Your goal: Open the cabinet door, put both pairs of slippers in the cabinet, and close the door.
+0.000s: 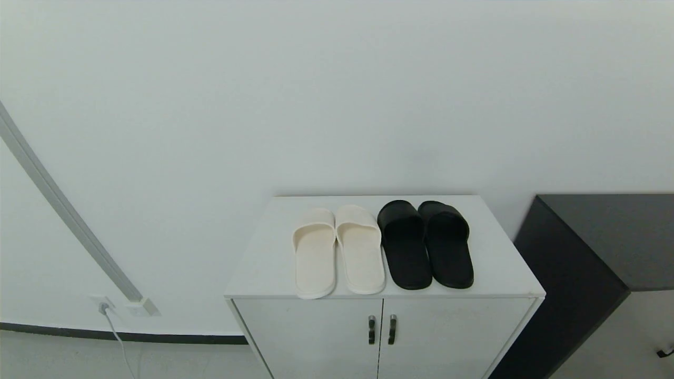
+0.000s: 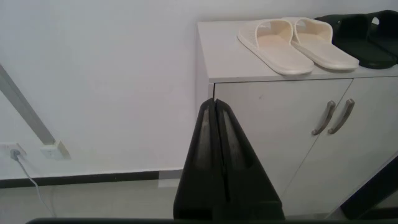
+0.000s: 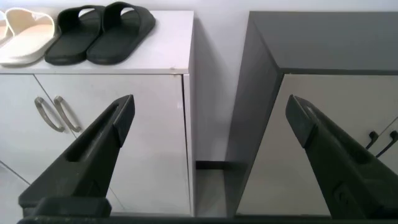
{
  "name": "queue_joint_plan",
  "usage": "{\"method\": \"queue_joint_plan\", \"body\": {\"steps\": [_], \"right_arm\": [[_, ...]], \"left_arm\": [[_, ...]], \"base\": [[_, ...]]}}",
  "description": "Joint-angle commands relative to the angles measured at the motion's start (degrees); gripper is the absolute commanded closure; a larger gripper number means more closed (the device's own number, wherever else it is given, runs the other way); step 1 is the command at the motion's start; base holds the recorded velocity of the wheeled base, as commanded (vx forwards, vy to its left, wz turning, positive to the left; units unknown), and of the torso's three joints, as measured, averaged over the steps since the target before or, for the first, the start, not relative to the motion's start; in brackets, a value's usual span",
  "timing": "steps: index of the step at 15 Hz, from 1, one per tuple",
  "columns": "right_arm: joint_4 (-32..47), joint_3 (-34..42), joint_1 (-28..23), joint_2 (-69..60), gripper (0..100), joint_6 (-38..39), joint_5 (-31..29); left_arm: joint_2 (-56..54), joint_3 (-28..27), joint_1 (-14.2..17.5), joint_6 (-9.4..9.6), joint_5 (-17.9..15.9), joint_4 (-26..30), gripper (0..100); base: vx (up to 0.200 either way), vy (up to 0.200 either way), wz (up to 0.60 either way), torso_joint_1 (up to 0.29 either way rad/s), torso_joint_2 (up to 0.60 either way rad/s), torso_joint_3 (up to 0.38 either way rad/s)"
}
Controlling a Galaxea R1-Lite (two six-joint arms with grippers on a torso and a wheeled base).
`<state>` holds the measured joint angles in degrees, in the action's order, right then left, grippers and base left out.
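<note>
Starting door opening: cabinet doors (image 1: 316,337) are shut, with white slippers (image 1: 338,252) at 9 o'clock of black slippers (image 1: 425,245) on top. My left pincer (image 2: 215,104) is closed, my right pincer (image 3: 210,102) spread. Next I should grip a handle (image 1: 392,329).

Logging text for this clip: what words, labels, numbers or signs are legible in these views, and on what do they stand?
None: no readable word, number or sign shows in any view.
The white cabinet, its door handles, the cream slippers and the black slippers look plain.
The wall socket and the dark unit beside the cabinet show no marking either.
</note>
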<state>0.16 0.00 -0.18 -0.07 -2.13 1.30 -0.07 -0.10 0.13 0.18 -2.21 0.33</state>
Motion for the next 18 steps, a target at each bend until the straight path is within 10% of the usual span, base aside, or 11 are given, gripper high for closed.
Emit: {"method": "queue_joint_plan", "body": {"steps": [1,6,11,18], "right_arm": [[0.0,-0.1,0.0,0.1,0,-0.9,0.0],[-0.2,-0.2,0.0,0.1,0,-1.3,0.2],[10.3,-20.8,3.4,15.5,0,4.6,8.5],[-12.8,-20.4,14.4,52.2,0,5.1,11.6]], "left_arm": [[0.1,0.0,0.0,-0.01,0.0,0.0,100],[0.1,0.0,0.0,0.08,0.0,0.0,100],[0.1,0.0,0.0,0.17,0.0,0.0,100],[0.1,0.0,0.0,0.26,0.0,0.0,100]], "base": [[0.0,0.0,0.0,0.0,0.0,0.0],[0.0,0.0,0.0,0.0,0.0,0.0],[0.0,0.0,0.0,0.0,0.0,0.0],[0.0,0.0,0.0,0.0,0.0,0.0]]}}
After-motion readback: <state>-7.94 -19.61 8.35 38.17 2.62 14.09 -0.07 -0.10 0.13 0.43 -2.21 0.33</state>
